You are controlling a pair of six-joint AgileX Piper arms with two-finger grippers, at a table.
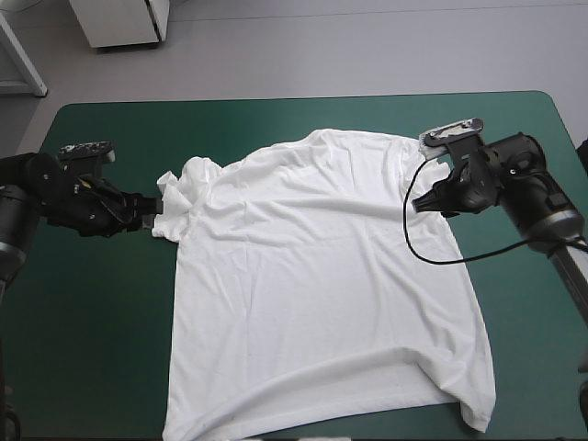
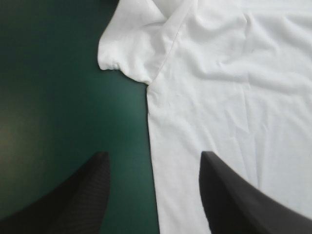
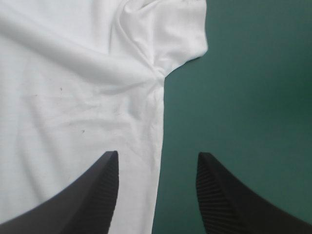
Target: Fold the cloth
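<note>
Broad worktop [image 1: 514, 99] with rounded far corners and a straight far edge, teal-green cover [image 1: 92, 312] lying smooth and flat across the whole top, without wrinkles, a dull pale sheen on it in the left wrist view

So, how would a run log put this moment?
T-shirt: spread flat | left gripper: open, empty, high above side edge | right gripper: part open, empty, high above side edge

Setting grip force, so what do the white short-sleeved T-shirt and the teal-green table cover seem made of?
White short-sleeved T-shirt: thin, soft matte fabric, possibly cotton; loose creases, stitched seams. Teal-green table cover: smooth matte sheet, material unclear; no weave shows.
</note>
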